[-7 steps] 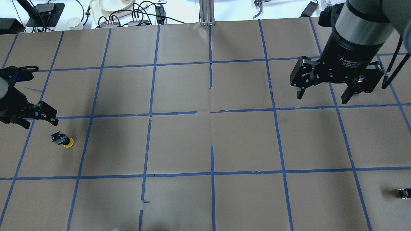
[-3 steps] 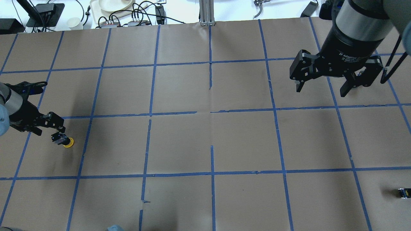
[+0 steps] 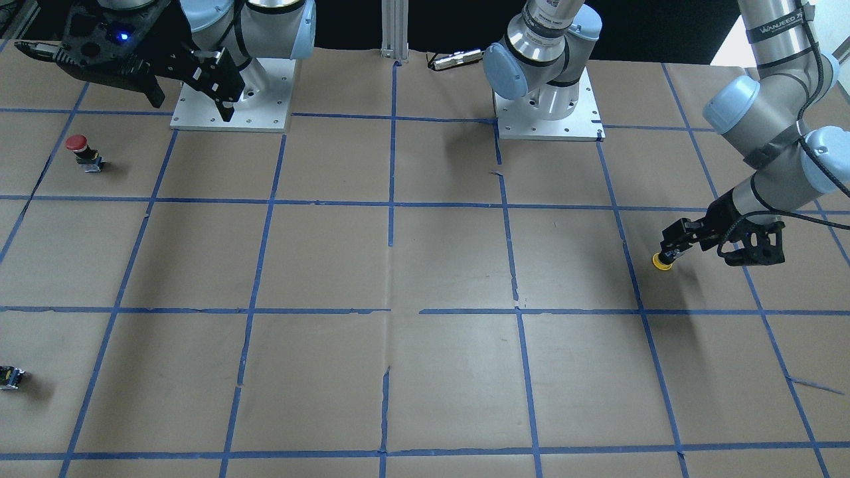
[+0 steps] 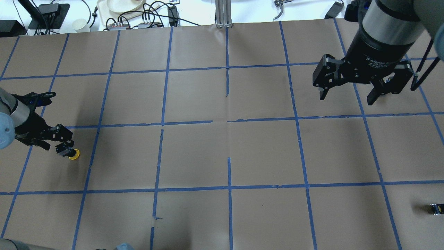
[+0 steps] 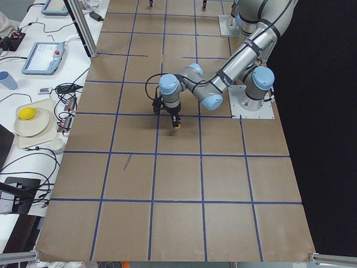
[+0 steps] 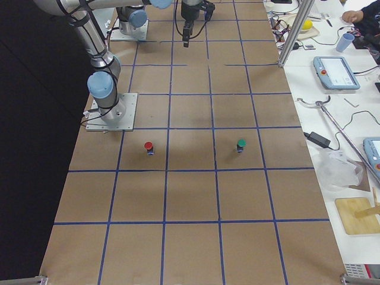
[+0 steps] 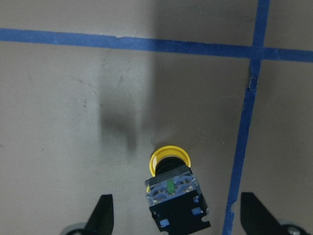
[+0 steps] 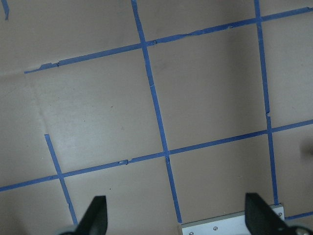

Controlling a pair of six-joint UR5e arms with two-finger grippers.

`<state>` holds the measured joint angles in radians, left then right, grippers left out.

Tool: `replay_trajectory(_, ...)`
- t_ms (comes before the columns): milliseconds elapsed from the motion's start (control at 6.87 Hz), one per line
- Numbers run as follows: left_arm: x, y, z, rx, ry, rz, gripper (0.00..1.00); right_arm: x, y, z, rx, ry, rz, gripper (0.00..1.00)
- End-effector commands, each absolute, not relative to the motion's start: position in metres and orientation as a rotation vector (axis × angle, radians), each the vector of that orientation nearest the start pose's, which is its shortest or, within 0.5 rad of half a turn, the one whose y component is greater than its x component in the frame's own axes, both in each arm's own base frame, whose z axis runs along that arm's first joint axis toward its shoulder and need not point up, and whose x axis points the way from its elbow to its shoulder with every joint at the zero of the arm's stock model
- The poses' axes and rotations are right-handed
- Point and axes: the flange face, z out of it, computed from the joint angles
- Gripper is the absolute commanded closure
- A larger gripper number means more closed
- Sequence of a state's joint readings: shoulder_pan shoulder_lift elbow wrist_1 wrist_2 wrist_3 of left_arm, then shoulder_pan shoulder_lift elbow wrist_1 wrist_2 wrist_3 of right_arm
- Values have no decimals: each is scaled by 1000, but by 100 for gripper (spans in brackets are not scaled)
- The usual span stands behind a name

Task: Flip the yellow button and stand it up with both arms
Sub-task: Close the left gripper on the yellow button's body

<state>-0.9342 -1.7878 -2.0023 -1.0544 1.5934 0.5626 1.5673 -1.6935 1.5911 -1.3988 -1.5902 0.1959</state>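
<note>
The small yellow-capped push button (image 4: 71, 152) with a black-and-grey block body lies tipped on its side on the brown-paper table (image 4: 222, 152) with its blue tape grid, near the robot's left end and just inside a tape line.

The overhead view shows the left claw (image 4: 57, 146) low over the body end, but not how its fingers sit. The left wrist camera settles that. The claw is spread wide, one fingertip (image 7: 102, 215) on each side of the body, with a clear gap on both sides and nothing gripped. The cap points away from the claw.

The right claw (image 4: 347, 99) hangs high over the far right of the table, also spread wide and empty. Its wrist camera sees only bare paper, tape and part of a metal base plate.

The front-facing and right-end views show the red-capped button (image 3: 78, 147) standing near the right arm's base. Only the right-end view shows a green-capped button (image 6: 241, 144). A tiny dark block with a yellow mark (image 4: 436, 208) lies at the robot's right edge.

A second ago the left claw was up and away from the yellow button; it has since come down around it. The button has not shifted. The right claw has barely moved.
</note>
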Motion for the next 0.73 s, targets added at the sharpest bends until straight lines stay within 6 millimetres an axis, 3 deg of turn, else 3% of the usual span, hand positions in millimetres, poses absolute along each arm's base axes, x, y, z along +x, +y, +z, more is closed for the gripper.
replay_trajectory(0,185,-471,227,-117,3192,209,50,131,-430,511,307,3150,123,0)
replay_trajectory(146,185,-471,226,-115,3196,213,75,131,-426,505,314,3150,137,0)
replay_trajectory(291,186,-473,229,-111,3196,202,85,131,-426,501,316,3152,149,0)
replay_trajectory(437,180,-474,232,-85,3213,223,86,131,-426,501,314,3150,149,0)
replay_trajectory(583,156,-474,240,-51,3296,234,86,131,-426,501,316,3150,152,0)
